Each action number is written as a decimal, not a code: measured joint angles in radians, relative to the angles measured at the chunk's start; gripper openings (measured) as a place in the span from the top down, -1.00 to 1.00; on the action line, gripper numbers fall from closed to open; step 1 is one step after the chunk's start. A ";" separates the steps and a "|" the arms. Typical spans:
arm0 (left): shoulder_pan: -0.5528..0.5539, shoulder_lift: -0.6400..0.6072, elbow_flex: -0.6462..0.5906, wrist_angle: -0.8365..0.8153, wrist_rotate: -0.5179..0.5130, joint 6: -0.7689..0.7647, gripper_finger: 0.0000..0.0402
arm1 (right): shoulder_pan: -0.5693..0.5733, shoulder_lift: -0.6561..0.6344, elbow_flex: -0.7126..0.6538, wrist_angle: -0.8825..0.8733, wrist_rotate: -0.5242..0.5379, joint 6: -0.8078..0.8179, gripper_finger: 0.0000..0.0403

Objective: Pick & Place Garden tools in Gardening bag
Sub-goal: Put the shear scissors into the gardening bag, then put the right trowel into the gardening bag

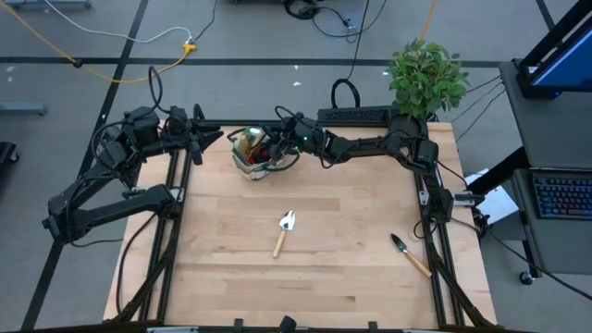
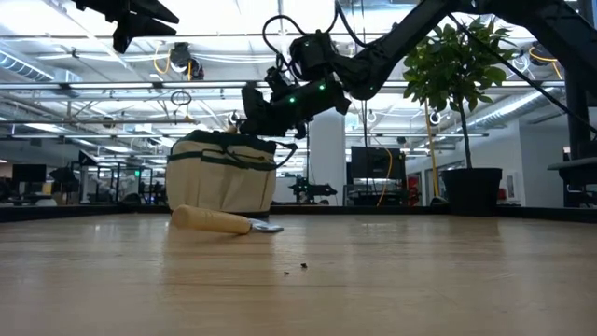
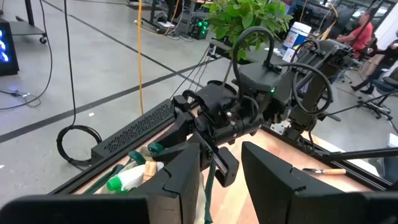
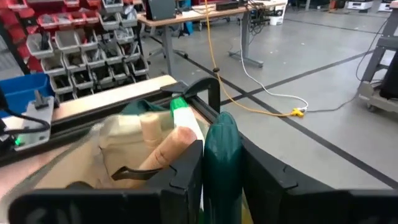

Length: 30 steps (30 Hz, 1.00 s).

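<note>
- My left gripper (image 1: pixel 215 139) hovers at the far left of the table, just left of the bag. Its fingers stand a little apart with nothing between them.
- The gardening bag (image 1: pixel 252 151) sits at the far edge, left of centre. It is soft beige cloth with dark green trim and floppy loop handles, so I judge it will sag or slide if I push on its rim.
- Inside the bag I can see a white bottle with a green cap, a wooden handle (image 4: pixel 169 151), something red and a dark tool beside them. Exactly which tools these are I cannot tell.
- My right gripper (image 1: pixel 282 137) reaches in from the right and sits over the bag's mouth. It is pinching a green blade (image 4: pixel 221 163) that stands upright between my fingers. The blade looks smooth and stiff, so it may slip in a light hold.
- A silver trowel (image 1: pixel 283 230) with a wooden handle lies flat in the middle of the table, well apart from the bag. It looks light and rigid. I judge the rounded handle the best place to grip, though it may roll.
- A second tool (image 1: pixel 410 254) with a dark green head and wooden handle lies near the right edge, closer to the front. I would take it by the handle too.
- A leafy potted plant (image 1: pixel 425 76) stands at the far right corner, not part of my job.
</note>
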 joint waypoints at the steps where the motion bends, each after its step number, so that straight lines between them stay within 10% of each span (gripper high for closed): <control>1: 0.000 0.000 0.000 0.000 0.000 0.000 0.38 | -0.001 0.000 0.000 -0.011 0.000 0.000 0.52; 19: 0.000 0.000 0.000 0.000 0.000 0.007 0.38 | 0.012 -0.019 0.000 0.115 0.049 -0.100 0.21; 30: 0.000 0.000 0.000 0.000 0.000 0.006 0.38 | -0.009 -0.019 0.000 0.125 -0.014 -0.018 0.58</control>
